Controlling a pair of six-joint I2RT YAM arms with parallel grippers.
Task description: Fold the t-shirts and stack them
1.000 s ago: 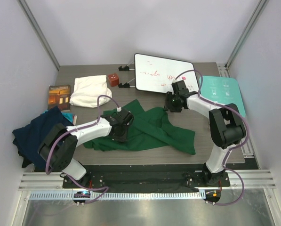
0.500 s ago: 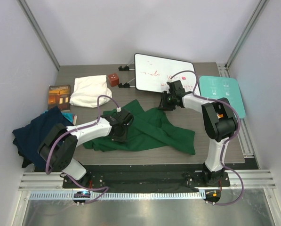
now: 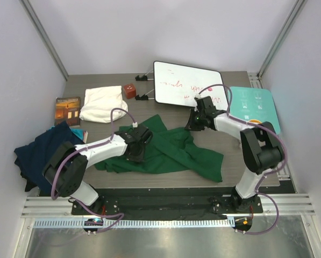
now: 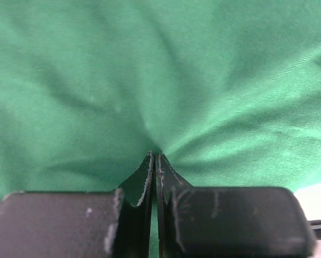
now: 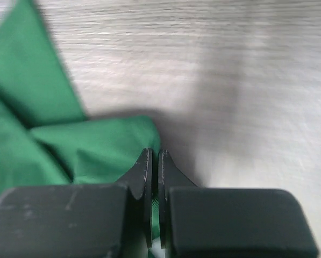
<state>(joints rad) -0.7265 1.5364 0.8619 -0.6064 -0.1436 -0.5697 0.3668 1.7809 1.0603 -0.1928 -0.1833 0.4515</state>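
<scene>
A dark green t-shirt (image 3: 171, 150) lies rumpled across the middle of the table. My left gripper (image 3: 134, 152) is shut on a pinch of its cloth near the left part; in the left wrist view the green t-shirt (image 4: 160, 80) fills the frame above the gripper (image 4: 154, 157). My right gripper (image 3: 191, 127) is shut on the shirt's upper right edge, and green cloth (image 5: 95, 145) shows between the closed fingers of the gripper (image 5: 154, 153). A navy blue t-shirt (image 3: 39, 153) is heaped at the left edge. A cream-white t-shirt (image 3: 102, 104) lies folded at the back left.
A whiteboard (image 3: 188, 83) stands at the back centre, a teal board (image 3: 254, 105) at the right. A small red-brown cube (image 3: 129, 90) sits beside the cream shirt, and a brown book (image 3: 68, 109) lies left of it.
My right gripper closed on the green t-shirt's upper right edge. The left arm has stayed in place.
</scene>
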